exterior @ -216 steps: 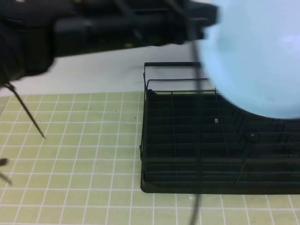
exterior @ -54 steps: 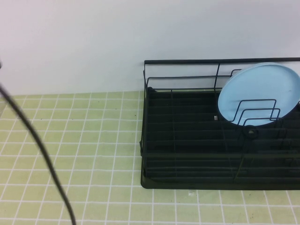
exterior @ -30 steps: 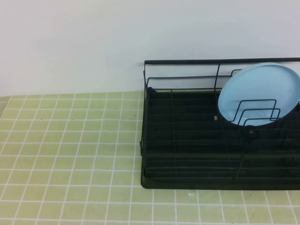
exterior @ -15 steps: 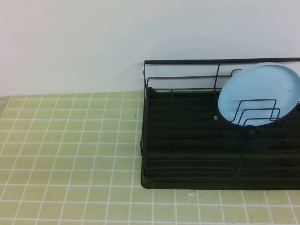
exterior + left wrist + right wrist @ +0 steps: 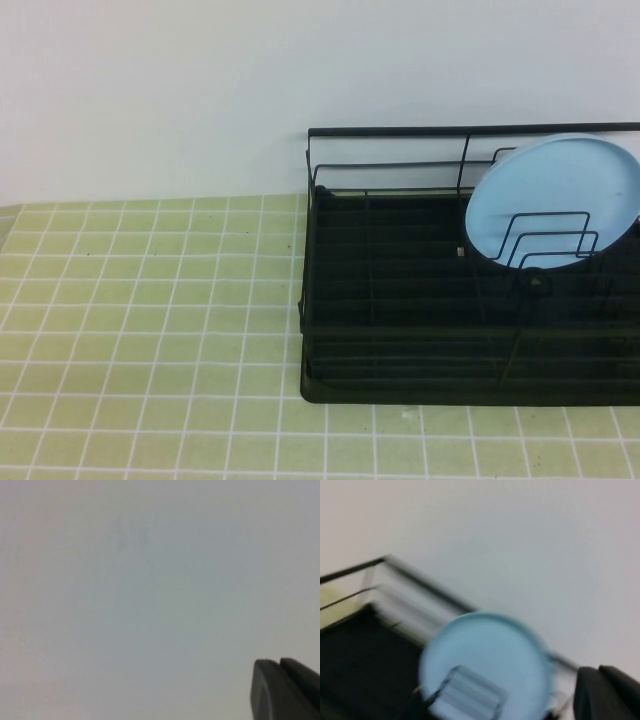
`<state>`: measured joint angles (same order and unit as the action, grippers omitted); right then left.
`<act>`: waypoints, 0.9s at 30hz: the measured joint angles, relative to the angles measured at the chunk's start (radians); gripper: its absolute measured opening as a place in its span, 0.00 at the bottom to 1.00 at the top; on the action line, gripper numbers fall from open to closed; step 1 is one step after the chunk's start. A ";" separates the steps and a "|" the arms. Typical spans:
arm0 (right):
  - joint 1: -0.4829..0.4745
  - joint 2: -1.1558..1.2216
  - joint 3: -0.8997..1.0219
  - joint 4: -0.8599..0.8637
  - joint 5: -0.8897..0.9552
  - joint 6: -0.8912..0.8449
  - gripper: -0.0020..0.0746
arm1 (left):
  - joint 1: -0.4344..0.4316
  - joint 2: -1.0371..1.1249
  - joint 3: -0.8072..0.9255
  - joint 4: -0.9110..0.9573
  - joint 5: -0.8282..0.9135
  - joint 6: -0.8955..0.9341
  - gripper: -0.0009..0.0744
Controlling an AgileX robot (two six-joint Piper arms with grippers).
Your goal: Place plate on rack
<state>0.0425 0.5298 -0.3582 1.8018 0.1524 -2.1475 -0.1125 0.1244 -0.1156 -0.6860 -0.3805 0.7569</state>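
Observation:
The light-blue plate point(image 5: 552, 205) stands on edge in the black wire rack point(image 5: 400, 300), at the rack's right end. It leans behind the upright divider loops point(image 5: 550, 240) and below the top rail. The right wrist view also shows the plate point(image 5: 485, 660) in the rack point(image 5: 365, 660). Neither gripper shows in the high view. Only a dark part of my left gripper point(image 5: 287, 692) shows in the left wrist view, against a plain white surface. A dark part of my right gripper point(image 5: 607, 692) shows in its view, apart from the plate.
The rack stands on a green mat with a white grid point(image 5: 150, 320), at the table's right. A white wall point(image 5: 200, 90) rises behind the mat and the rack.
Earlier an arm held the plate above the rack. Now the plate stands in the rack, and the arm and its cable have left the high view. Neither the plate nor the rack moved in the last second.

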 joint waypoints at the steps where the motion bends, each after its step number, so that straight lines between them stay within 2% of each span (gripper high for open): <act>1: 0.000 -0.050 0.009 0.000 -0.016 -0.002 0.04 | 0.000 -0.002 0.020 0.085 -0.005 -0.064 0.01; 6: -0.009 -0.269 0.042 0.000 -0.057 -0.031 0.04 | 0.000 -0.011 0.085 0.418 0.153 -0.352 0.01; 9: -0.020 -0.345 0.042 0.000 -0.083 -0.005 0.04 | 0.000 -0.045 0.109 0.545 0.286 -0.477 0.01; 16: -0.020 -0.381 0.057 0.000 -0.174 0.006 0.04 | 0.000 -0.153 0.152 0.598 0.588 -0.532 0.01; 18: -0.020 -0.396 0.081 -0.037 -0.193 0.072 0.04 | 0.000 -0.153 0.152 0.610 0.653 -0.540 0.01; 20: -0.020 -0.442 0.115 -0.257 -0.197 0.301 0.04 | 0.000 -0.151 0.152 0.620 0.694 -0.579 0.01; 25: -0.020 -0.504 0.217 -1.201 -0.122 1.328 0.04 | 0.002 -0.151 0.152 0.634 0.696 -0.689 0.01; 27: -0.020 -0.506 0.236 -1.476 -0.009 1.641 0.04 | 0.018 -0.151 0.152 0.634 0.696 -0.716 0.01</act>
<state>0.0223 0.0241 -0.1221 0.3261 0.1429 -0.5065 -0.0946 -0.0267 0.0363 -0.0518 0.3157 0.0412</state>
